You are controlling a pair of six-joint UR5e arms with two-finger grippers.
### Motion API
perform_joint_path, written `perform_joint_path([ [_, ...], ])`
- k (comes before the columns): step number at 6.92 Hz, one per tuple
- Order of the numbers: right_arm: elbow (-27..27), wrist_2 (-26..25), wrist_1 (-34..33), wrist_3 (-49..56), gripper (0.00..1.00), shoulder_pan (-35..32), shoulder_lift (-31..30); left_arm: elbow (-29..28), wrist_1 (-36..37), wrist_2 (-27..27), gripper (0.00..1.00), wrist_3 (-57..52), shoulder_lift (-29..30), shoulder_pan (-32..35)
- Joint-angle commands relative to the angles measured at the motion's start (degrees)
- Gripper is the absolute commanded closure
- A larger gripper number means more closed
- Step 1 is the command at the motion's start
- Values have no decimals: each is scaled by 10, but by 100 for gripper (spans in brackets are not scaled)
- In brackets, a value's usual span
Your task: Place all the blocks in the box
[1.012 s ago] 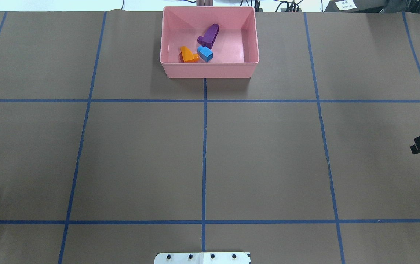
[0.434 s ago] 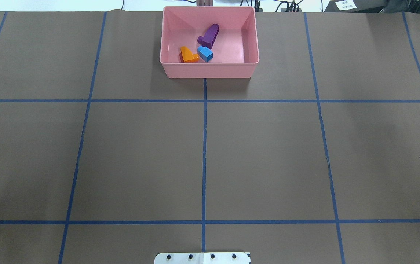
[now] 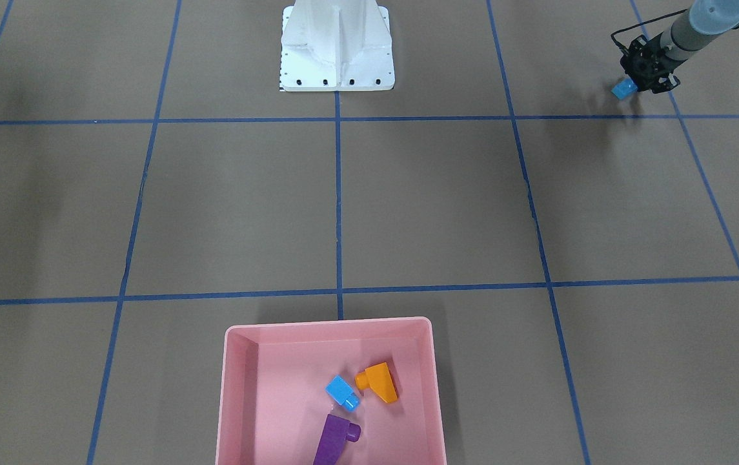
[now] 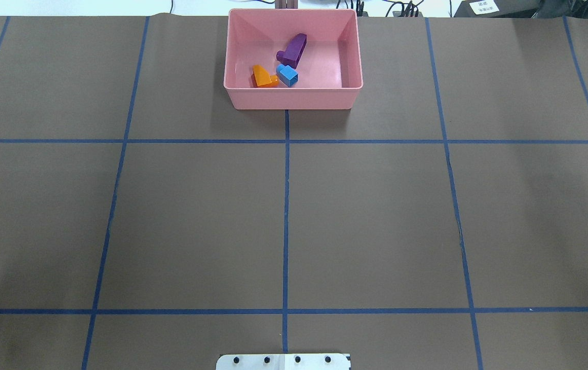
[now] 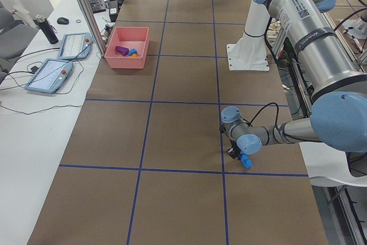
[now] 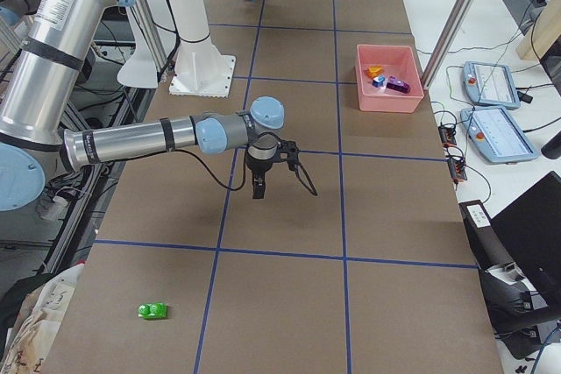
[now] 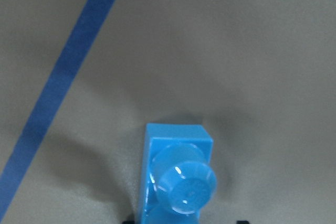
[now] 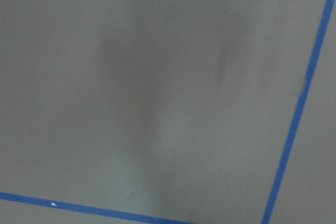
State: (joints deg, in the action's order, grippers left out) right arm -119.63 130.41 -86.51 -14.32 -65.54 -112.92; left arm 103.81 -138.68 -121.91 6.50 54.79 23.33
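Note:
The pink box (image 4: 294, 98) stands at the table's far middle, at the bottom of the front-facing view (image 3: 238, 400). Inside it lie an orange sloped block (image 4: 263, 77), a purple sloped block (image 4: 294, 49) and a small blue cube (image 4: 288, 75). My left gripper (image 3: 634, 80) is closing on a blue block (image 3: 623, 88) low over the table, near a tape crossing; the left wrist view shows this block (image 7: 177, 174) end-on. A green block (image 6: 152, 310) lies alone on the table's right end. My right gripper (image 6: 259, 183) hangs over bare table; it is open.
The white robot base plate (image 3: 337, 64) sits at the table's near middle. Two tablets (image 6: 504, 133) and cables lie on the side bench beyond the box. Blue tape lines divide the brown table cover into squares.
In the overhead view the right gripper's black tip has slid toward the robot's side and out past the right edge. The box and its three blocks have not moved.

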Motion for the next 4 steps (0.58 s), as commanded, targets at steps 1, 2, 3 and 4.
perform_joint_path([
  [1, 70, 3, -1, 149, 0, -75, -12, 23, -2, -11, 100, 51, 14, 4],
  [2, 87, 1, 1, 175, 0, -93, -37, 31, -2, -46, 100, 68, 37, 8],
  [3, 93, -3, 1, 185, 0, -110, -43, 32, 0, -89, 100, 99, 65, 56],
  [4, 107, -3, 2, 187, 0, -131, -50, 35, 6, -124, 100, 134, 117, 112],
])
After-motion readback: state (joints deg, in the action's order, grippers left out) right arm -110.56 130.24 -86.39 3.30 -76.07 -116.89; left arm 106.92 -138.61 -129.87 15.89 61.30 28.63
